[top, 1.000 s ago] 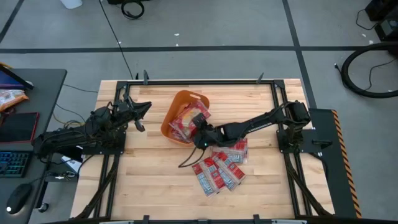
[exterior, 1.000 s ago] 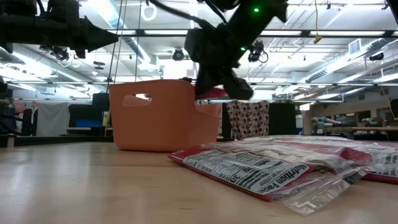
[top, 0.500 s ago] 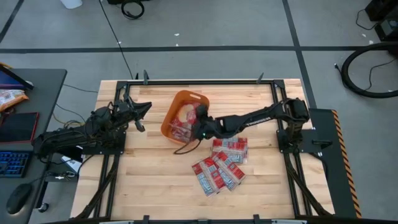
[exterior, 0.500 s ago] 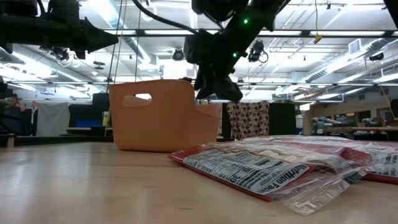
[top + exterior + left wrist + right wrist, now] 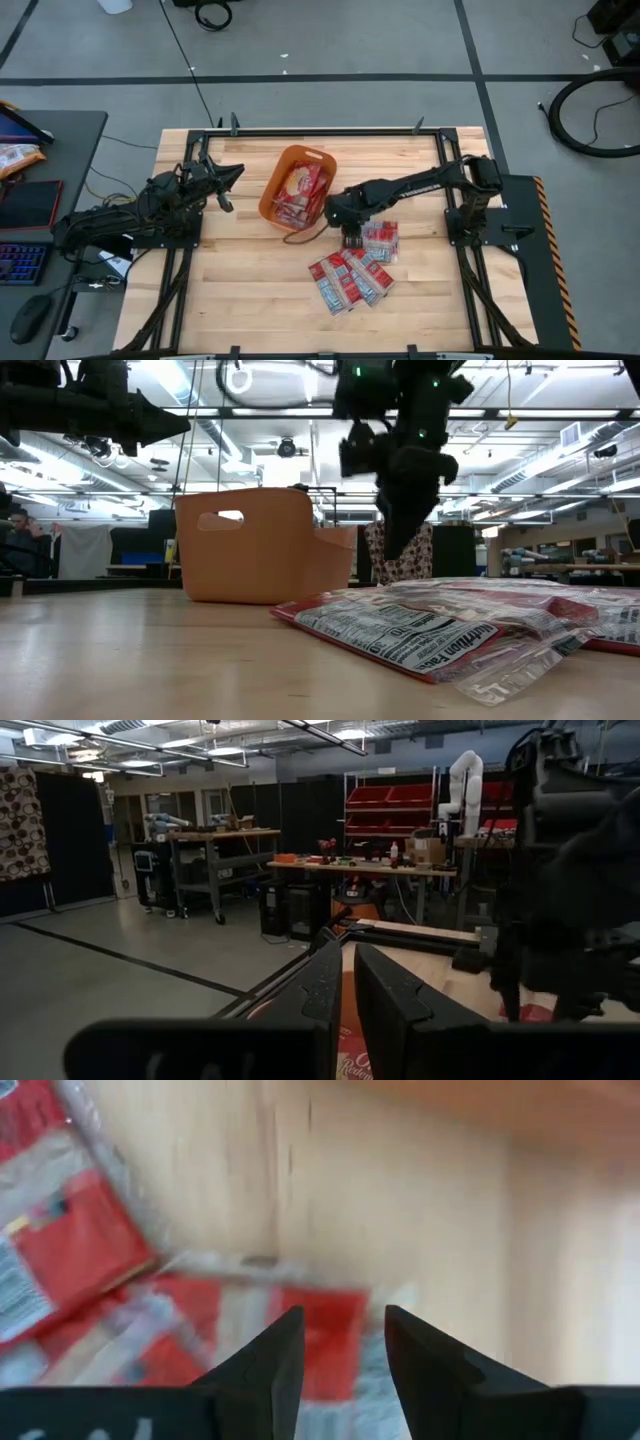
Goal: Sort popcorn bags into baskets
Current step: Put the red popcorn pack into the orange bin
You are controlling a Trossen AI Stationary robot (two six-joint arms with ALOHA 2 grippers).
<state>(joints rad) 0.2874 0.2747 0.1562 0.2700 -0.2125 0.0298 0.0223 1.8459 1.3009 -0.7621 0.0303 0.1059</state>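
right hand (image 5: 351,238) narrowly parted, empty, above flat red popcorn packets (image 5: 352,276) | orange plastic tub (image 5: 296,186) holds packets | left hand (image 5: 228,172) near-shut, parked left of the tub

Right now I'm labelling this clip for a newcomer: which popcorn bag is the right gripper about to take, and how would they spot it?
Start at the orange basket on the wooden table, then look to the cluster of red popcorn bags beside it. The likely target is the squarish bag at the cluster's basket-side end. Unlike the narrower fanned packets, it lies directly beneath the open right gripper.
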